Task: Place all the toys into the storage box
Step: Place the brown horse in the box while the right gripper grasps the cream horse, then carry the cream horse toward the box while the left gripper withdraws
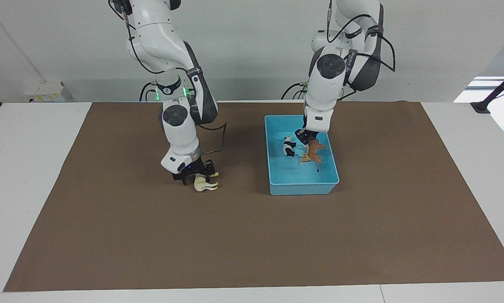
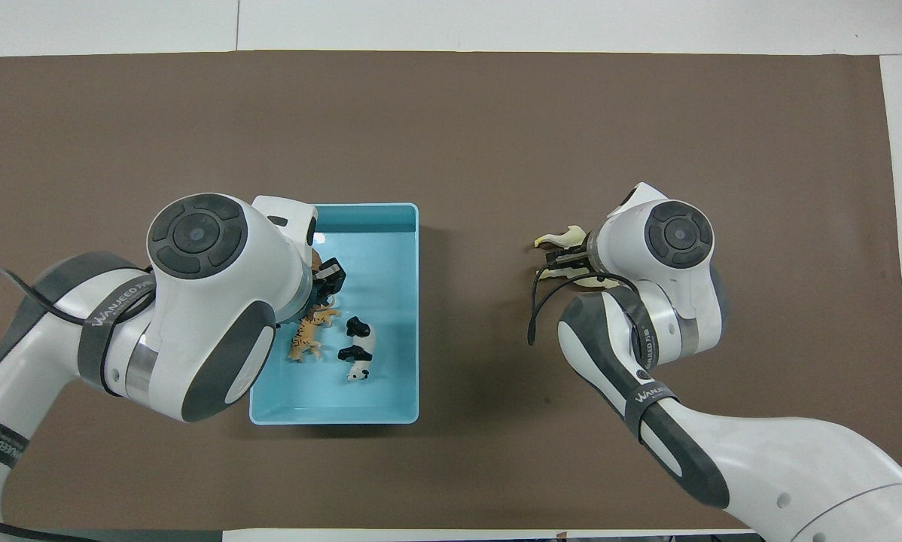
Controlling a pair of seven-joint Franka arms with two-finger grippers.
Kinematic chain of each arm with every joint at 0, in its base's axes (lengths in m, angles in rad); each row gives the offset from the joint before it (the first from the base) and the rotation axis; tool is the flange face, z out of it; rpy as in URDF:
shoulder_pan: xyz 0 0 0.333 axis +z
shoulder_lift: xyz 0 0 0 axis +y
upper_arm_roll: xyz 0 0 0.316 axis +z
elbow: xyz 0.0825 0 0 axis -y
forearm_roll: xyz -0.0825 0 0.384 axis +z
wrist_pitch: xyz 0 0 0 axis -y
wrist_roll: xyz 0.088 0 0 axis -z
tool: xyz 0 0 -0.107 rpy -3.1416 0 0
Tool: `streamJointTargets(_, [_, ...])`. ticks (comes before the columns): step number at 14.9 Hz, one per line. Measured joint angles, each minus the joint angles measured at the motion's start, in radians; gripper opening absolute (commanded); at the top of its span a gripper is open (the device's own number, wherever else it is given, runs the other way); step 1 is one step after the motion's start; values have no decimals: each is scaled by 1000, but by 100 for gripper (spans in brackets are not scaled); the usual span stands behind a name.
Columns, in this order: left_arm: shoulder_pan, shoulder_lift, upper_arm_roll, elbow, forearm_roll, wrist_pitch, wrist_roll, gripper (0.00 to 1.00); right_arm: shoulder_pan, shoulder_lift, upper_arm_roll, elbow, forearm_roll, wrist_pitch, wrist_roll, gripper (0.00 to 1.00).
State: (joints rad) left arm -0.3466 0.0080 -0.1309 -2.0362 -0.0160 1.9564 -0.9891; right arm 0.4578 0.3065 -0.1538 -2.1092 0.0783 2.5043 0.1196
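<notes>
The light blue storage box stands near the middle of the brown mat, toward the left arm's end; it also shows in the overhead view. In it lie the black-and-white panda and the orange-tan tiger. My left gripper is up above the box, right at the tiger's head. My right gripper is down at the mat on the cream-white horse, which lies on its side. The dark brown lion is not clearly visible; the left arm covers part of the box.
The brown mat covers most of the white table. A black cable loops from the right wrist above the mat. White table margins lie at both ends.
</notes>
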Motion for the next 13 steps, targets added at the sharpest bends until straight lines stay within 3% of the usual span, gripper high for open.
streamJointTargets(4, [30,-37,22,-1,-10,3,6,100,5,-10,0,-1,-1,5,0,0])
streamJointTargets(7, [126,-96,27,55,-10,-120,145,100,15,-11,0,53,-1,-101,13,0])
streamJointTargets(11, [299,-129,39,189,-11,-332,445,100,93,-24,5,361,10,-420,199,0])
streamJointTargets(13, [354,-128,41,209,-8,-371,570,100,170,-26,14,496,95,-462,352,0])
